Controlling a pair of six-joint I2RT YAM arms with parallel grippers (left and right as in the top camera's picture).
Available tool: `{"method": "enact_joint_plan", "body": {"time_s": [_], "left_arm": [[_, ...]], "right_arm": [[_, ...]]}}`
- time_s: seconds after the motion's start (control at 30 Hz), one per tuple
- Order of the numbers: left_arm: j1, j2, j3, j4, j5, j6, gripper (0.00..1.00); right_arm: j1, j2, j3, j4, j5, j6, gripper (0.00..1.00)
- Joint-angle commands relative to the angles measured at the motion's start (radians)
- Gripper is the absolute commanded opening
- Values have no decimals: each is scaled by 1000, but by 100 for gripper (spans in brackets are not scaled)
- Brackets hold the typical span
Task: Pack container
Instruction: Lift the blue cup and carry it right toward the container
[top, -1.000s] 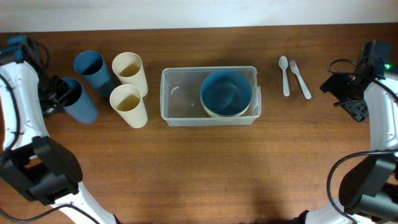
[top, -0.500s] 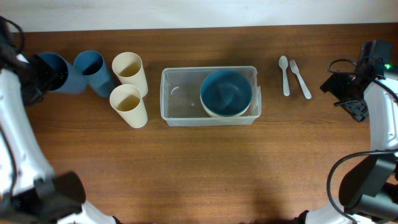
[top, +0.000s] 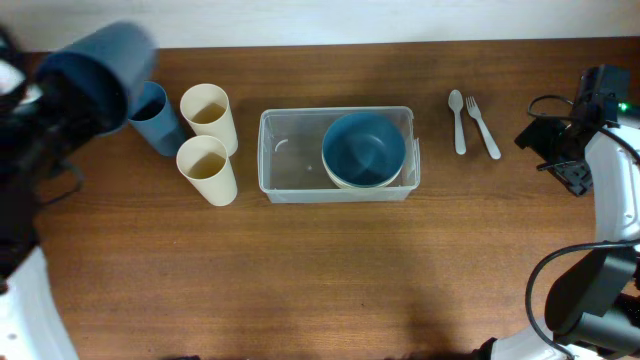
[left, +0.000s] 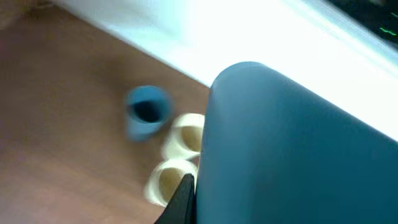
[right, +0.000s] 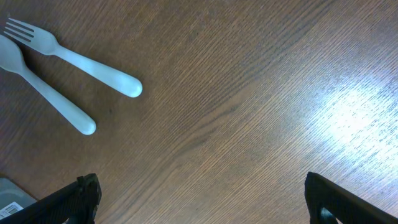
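The container (top: 300, 112), clear smooth plastic with rounded corners, sits mid-table holding only a blue bowl (top: 364, 148) nested in a cream bowl (top: 338, 181). The left gripper (left: 189, 193) is clamped on a matte blue cup (top: 95, 70), held aloft. Two cream cups (top: 205, 115), a second blue tumbler (top: 150, 112), a spoon (top: 457, 120) and a fork (top: 483, 127) lie outside, unpacked. The right gripper (right: 205, 205) hangs spread wide, empty

The blurred raised blue cup (left: 292, 149) runs off the left wrist view's right edge; the blue bowl (top: 364, 148) hides most of the cream bowl (top: 345, 184).
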Motion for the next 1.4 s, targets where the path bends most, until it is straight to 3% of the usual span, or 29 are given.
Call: {"method": "enact_joint_plan", "body": {"time_s": [0.0, 0.2, 0.57, 1.37], "left_arm": [[-128, 34, 3, 43, 14, 14, 2], [-272, 125, 3, 112, 7, 13, 2], [-382, 365, 3, 185, 7, 25, 2], [-438, 602, 3, 56, 7, 111, 2]], "right_arm": [[-1, 1, -7, 3, 19, 0, 99], [-1, 1, -7, 3, 19, 0, 99], [-1, 1, -7, 3, 19, 0, 99], [-1, 1, -7, 3, 19, 0, 99]]}}
